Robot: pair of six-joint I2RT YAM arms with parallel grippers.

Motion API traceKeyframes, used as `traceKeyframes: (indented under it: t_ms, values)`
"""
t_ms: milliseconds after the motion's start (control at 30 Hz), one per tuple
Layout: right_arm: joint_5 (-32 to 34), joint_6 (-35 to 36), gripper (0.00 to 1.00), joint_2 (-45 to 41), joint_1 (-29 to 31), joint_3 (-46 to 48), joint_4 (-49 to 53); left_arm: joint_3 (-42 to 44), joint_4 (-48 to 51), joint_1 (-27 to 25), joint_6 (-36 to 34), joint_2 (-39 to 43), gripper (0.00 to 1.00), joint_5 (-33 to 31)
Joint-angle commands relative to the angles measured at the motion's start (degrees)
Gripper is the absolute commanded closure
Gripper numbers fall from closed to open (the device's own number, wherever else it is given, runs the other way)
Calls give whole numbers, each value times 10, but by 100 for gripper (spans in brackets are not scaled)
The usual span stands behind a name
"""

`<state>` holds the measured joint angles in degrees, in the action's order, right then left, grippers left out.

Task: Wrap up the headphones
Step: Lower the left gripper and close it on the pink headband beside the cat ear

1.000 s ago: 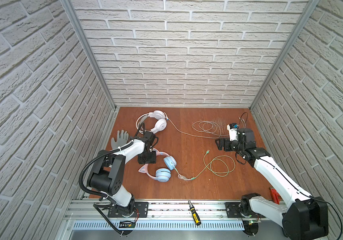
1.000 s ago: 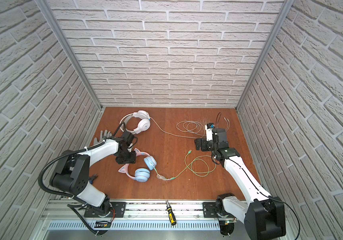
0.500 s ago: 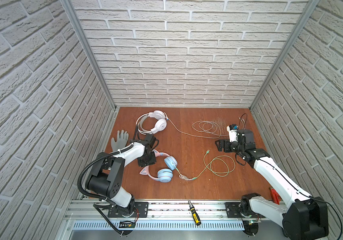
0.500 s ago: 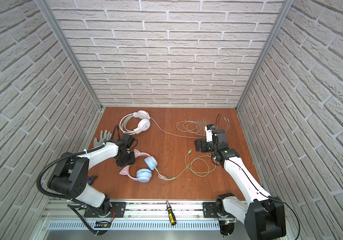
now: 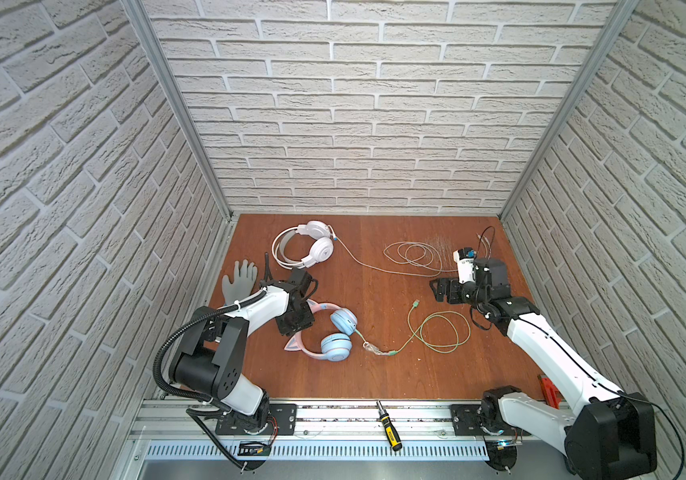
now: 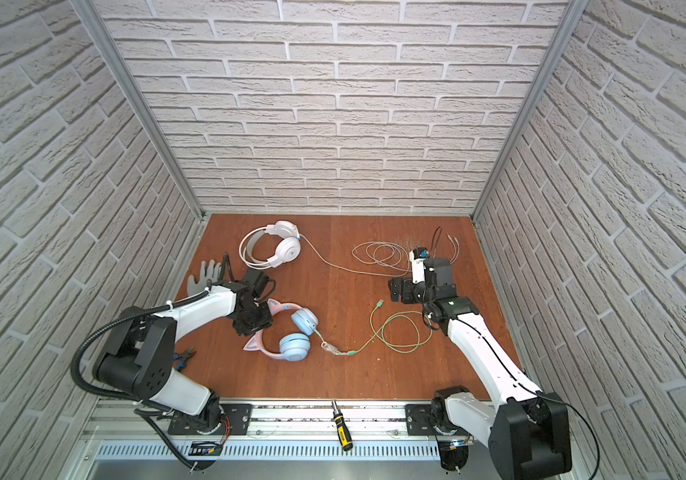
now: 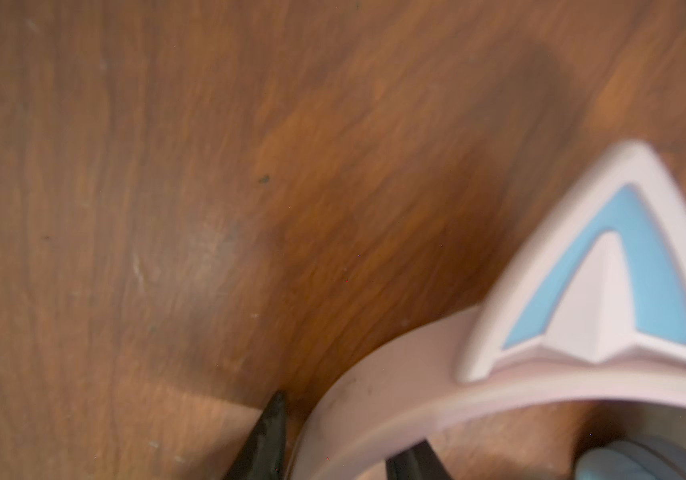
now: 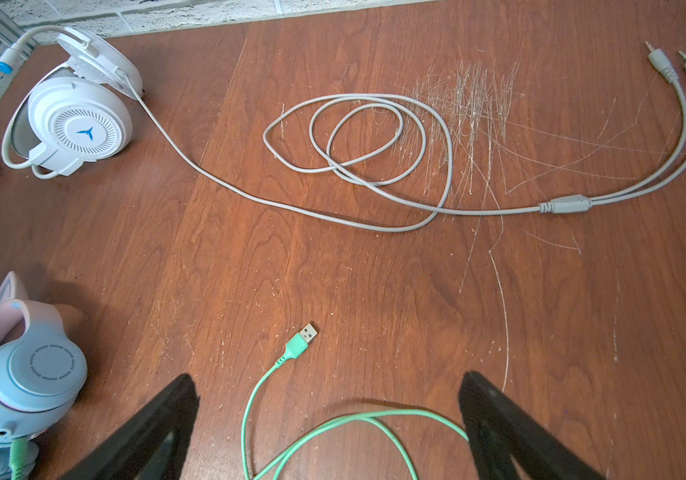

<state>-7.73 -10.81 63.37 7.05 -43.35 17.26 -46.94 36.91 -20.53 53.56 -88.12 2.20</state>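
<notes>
Headphones, corded, over-ear: two pairs, namely one white headphones and one cat-ear headphones
Ear cups: four, two per pair
cat ears: two, both on the pink band
Cables: two, namely one white cable and one green cable
jack plugs: two, both on the forked end of the white cable
USB plug: one, on the green cable
glove, grey: one
screwdriver: one
pliers, blue-handled: one
Robot arms: two
Grippers: two, namely left gripper and right gripper
table: one
</notes>
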Motion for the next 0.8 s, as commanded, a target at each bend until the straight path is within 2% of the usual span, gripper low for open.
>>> traceKeyframes:
  t_ms: [0,67,233,533,767]
  values:
    - [-8,-9,1,3,7,-5,-27,20,-14,-9,23,2,56,41]
    - [-9,-10,1,5,7,-5,-30,20,-11,-10,15,3,47,40]
    - [-11,-11,1,11,9,-6,-32,11,5,-10,-29,-7,37,30]
    - [-7,-15,1,8,17,-6,-28,-46,79,-10,-165,-33,31,-44]
    - [1,-17,1,4,23,-7,-22,-65,99,-10,-231,-40,26,-69]
